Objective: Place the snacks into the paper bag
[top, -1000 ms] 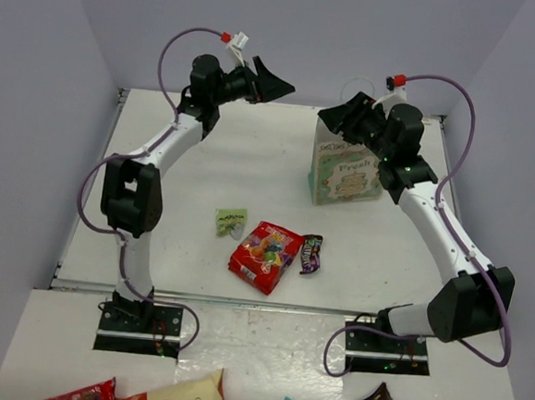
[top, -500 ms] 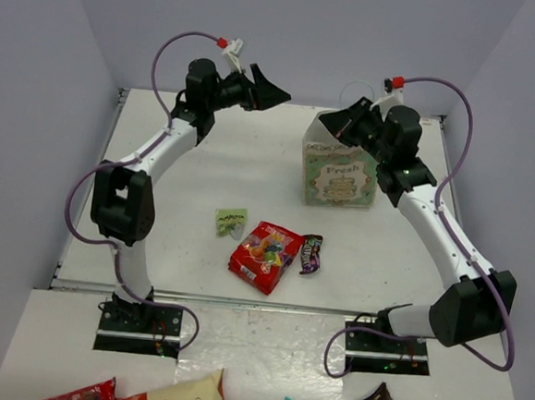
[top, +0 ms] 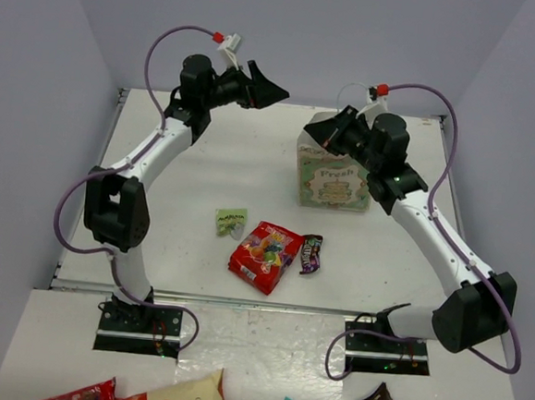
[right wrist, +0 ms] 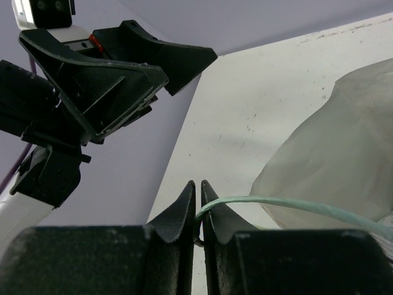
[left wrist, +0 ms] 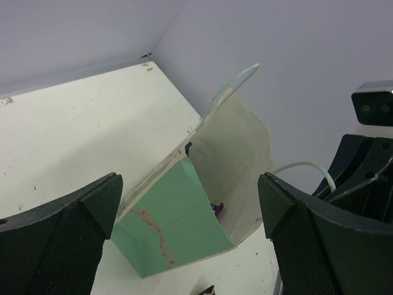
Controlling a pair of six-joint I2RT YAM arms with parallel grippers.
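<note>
Paper bag: the paper bag [top: 336,179] stands on its base in the far-right part of the table [top: 204,177]. Its long axis is upright and its "Fresh" face is turned to the near edge.
Inside the bag: the left wrist view looks into the open mouth. There we see a purple scrap [left wrist: 216,208] low down and a blue edge [left wrist: 188,147] by the rim — too little of either to name the packets.
Right gripper: the right gripper [right wrist: 198,187] has its fingers pinched almost together on a thin loop handle [right wrist: 276,203] above the bag's mouth.
Left gripper: the left gripper [top: 269,87] is spread wide and holds nothing, raised over the far edge and pointing at the bag.
Loose snacks: all three lie mid-table toward the near edge. The tiny green packet [top: 231,220] is on the left. The red candy bag [top: 265,254] is in the middle, its long axis running near-left to far-right. The dark brown packet [top: 310,253] is just beside the candy bag's right side, its long axis running far to near.
Views: only the overhead view shows all the loose snacks, and only the right wrist view shows the pinch on the handle.
</note>
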